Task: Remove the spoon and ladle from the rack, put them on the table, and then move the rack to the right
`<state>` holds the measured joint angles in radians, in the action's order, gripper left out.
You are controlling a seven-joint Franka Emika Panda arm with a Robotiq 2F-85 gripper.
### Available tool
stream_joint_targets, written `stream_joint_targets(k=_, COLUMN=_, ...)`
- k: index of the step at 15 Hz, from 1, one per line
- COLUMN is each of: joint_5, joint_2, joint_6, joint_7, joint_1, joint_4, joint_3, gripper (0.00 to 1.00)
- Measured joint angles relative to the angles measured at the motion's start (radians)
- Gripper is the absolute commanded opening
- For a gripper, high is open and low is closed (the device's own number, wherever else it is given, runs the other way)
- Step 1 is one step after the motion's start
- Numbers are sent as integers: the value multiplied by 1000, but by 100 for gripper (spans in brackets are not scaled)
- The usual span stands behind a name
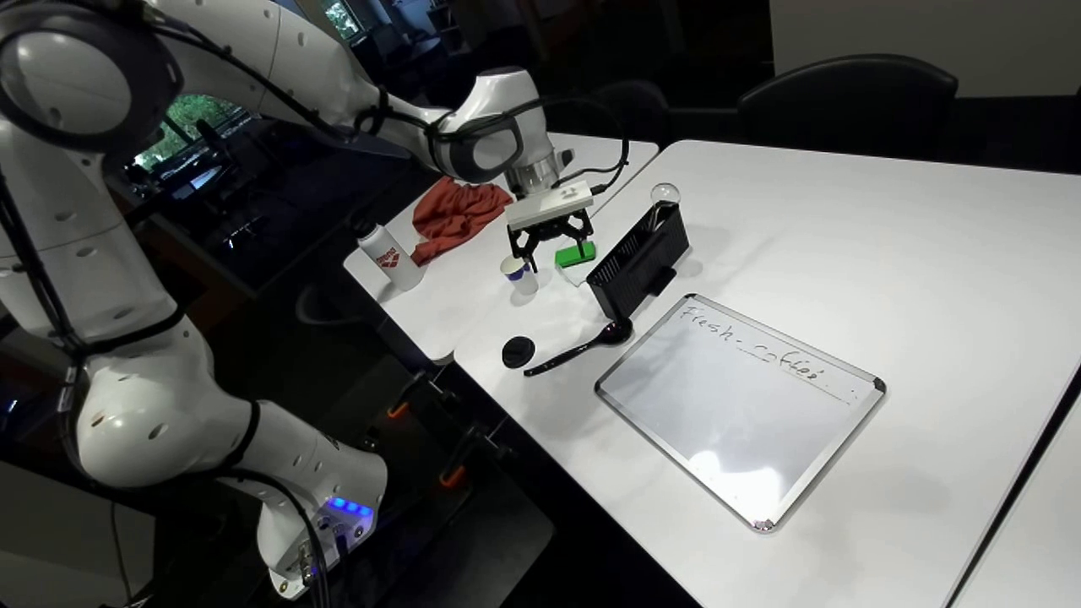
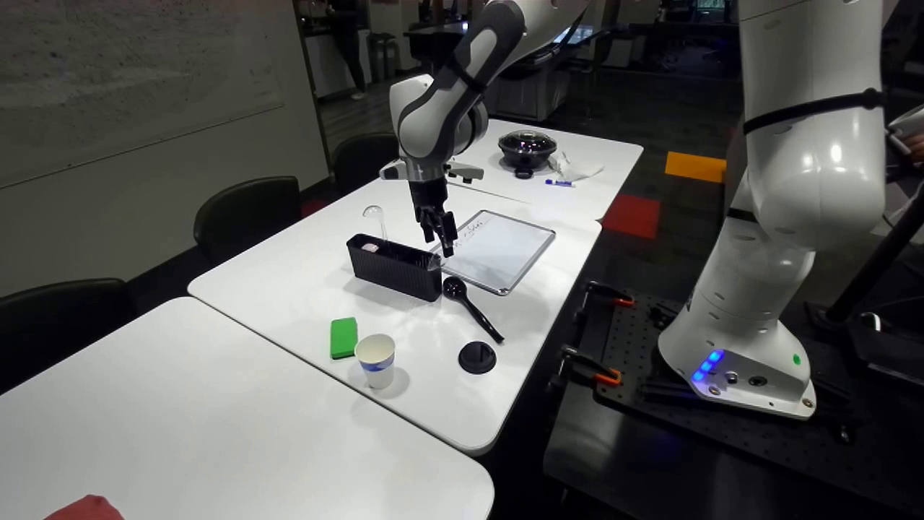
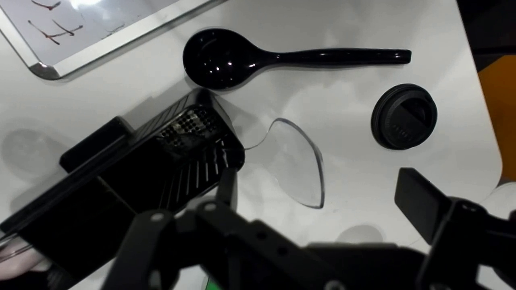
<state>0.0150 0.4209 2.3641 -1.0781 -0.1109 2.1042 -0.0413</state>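
One black rack [image 1: 639, 263] stands below and beside the spread hand [image 1: 558, 261].

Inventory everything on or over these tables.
rack: one, black, middle table
spoon: one, clear, in rack
second utensil: one, clear, rack's end
unclear item: one, pinkish, in rack
ladle: one, black, beside rack
whiteboard: one, white, beside rack
lid: one, black, near ladle
block: one, green, near rack
cup: one, white/blue, near block
bottle: one, white, end table
cloth: one, red, beside bottle
pot: one, black, opposite table
marker: one, blue, near pot
crumpled item: one, white, near marker
arm: one, white, over middle table
fingers: two, black, apart, near rack
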Motion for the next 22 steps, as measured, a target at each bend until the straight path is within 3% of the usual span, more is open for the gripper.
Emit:
stream_joint_targets(k=1, joint_5=1, joint_2=9, joint_6=0, joint_7=-2, joint_1=-4, joint_4=-4, joint_3=-5, gripper=74)
stream_joint_targets(k=3, joint_5=7, joint_2=25, joint_6=0, joint_7=-15, joint_1=-12, joint_4=-13, joint_3=-15, gripper=69)
stream_joint_targets(k=12, joint_5=21, joint_2=49, joint_6=-1, joint_7=-55, joint_1=-32, joint_4=-28, joint_3=-33, gripper=1)
stream_joint_targets(k=22, joint_5=33, joint_2=-7, joint_6=-87, joint_7=-54, joint_1=-34, joint_4=-41, joint_3=-33, gripper=2)
